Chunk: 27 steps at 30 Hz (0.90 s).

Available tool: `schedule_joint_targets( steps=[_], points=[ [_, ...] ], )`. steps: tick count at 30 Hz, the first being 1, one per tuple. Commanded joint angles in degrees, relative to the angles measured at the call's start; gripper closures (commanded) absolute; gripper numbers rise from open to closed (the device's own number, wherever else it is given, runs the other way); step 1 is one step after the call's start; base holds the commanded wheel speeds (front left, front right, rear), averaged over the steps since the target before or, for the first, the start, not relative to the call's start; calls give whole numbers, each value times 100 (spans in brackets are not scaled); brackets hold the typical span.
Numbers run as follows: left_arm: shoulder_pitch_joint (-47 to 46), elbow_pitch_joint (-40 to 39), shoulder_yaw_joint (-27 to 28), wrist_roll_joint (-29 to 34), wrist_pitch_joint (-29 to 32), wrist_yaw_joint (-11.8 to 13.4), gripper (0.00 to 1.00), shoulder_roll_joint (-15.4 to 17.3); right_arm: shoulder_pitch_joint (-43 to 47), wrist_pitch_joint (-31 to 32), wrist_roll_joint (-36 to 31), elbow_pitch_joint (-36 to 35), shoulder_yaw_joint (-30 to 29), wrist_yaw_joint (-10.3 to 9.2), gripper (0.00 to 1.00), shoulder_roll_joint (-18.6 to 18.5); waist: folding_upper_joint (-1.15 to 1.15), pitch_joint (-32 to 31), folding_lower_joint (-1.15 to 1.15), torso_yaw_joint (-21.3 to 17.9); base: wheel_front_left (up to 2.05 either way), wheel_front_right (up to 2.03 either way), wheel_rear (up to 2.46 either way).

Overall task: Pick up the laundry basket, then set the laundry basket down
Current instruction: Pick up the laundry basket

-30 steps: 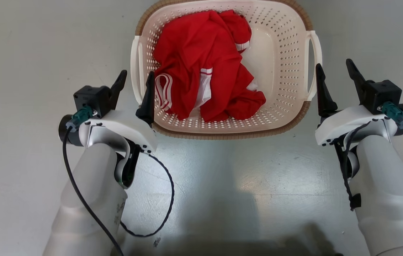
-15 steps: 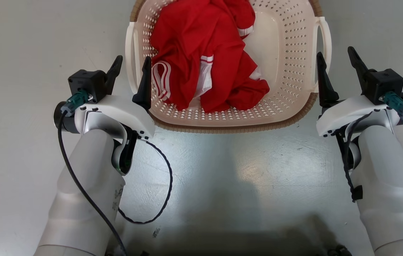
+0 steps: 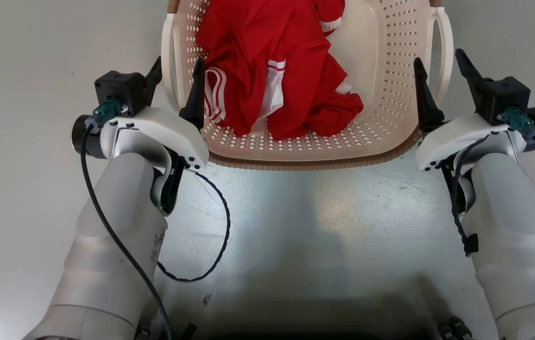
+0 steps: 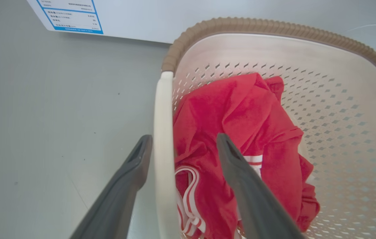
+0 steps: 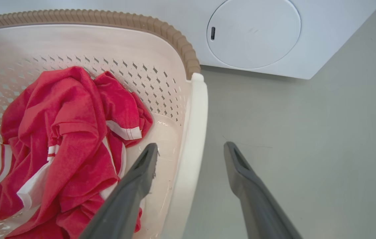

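On the grey floor (image 3: 295, 226), at the top middle of the head view and cut off by its upper edge, the laundry basket (image 3: 314, 165) is recorded: cream-white, perforated, with a brown woven-look rim and a crumpled red garment (image 3: 267, 47) with white stripes lying inside. Beyond its far rim, in the right wrist view, a white washing machine (image 5: 254, 33) with a round door is seen. Left gripper (image 3: 178, 66): fingers spread wide and placed astride the left loop handle (image 3: 167, 56), one finger outside the basket over the floor, the other inside, above the garment; nothing is clamped. In the left wrist view the outer finger lies just beside the handle, and whether it touches cannot be told. Right gripper (image 3: 438, 57): fingers likewise held wide apart and set astride the right loop handle (image 3: 445, 47), the inner finger over the basket's bare bottom near the perforated wall, the outer finger over the floor, with a clear gap to the handle seen in the right wrist view. Both pairs of fingers point away from the robot, along the basket's short sides, with the basket between the two arms.
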Motion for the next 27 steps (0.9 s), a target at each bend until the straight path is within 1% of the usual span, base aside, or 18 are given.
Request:
schedule_joint_targets(
  steps=[1, 15, 27],
  points=[
    [45, -26, 86, -16, -34, 55, 0, 121, 114, -60, 17, -35, 126, 34, 0, 104, 0, 25, 0, -4, 0, 0, 0],
    [-379, 421, -47, 11, -34, 77, 0, 121, -238, -60, 7, 401, 270, 34, 0, 118, 0, 243, 0, -14, 0, 0, 0],
    [-601, 743, -203, -33, -34, 135, 0, 121, -545, -60, 192, 787, 492, 34, 0, 119, 0, 274, 0, 19, 0, 0, 0]
  ],
)
